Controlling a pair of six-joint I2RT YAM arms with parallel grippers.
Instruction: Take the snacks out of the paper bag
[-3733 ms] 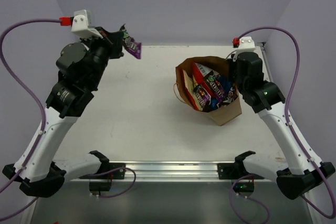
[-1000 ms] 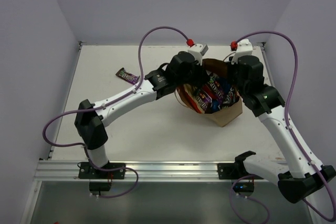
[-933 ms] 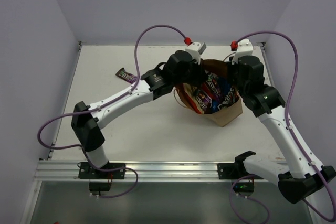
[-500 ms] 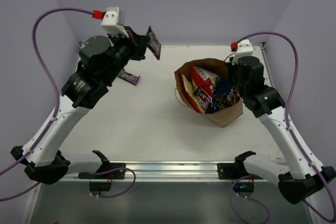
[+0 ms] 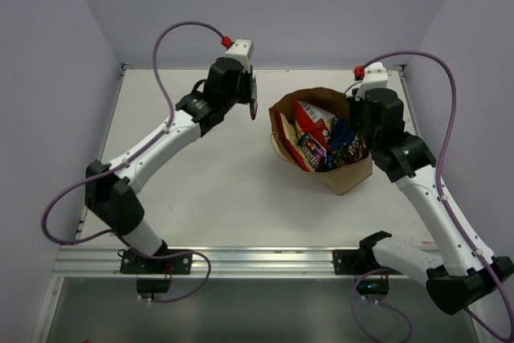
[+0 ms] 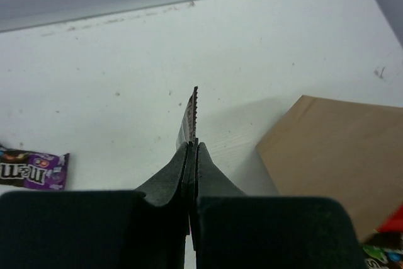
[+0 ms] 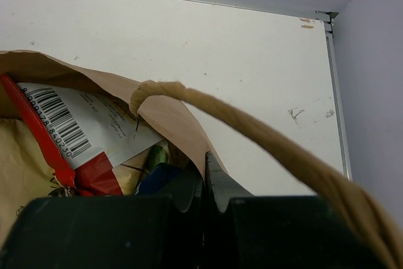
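White table [image 5: 209, 198], lavender walls [image 5: 321, 6].

Paper bag [image 5: 349, 176]: brown, standing open, right of the table's centre.

Snacks [image 5: 317, 138]: mixed packets in red, white and blue, packed inside the bag.

Right gripper [image 7: 204, 163]: jaws pinched on the bag's right rim, beside its twisted handle [image 7: 264, 146].

Left gripper [image 6: 191, 149]: clamped on a thin packet [image 6: 189, 108], seen edge-on, held above the table just left of the bag.

Purple candy packet [image 6: 31, 169]: flat on the table, well left of the bag.
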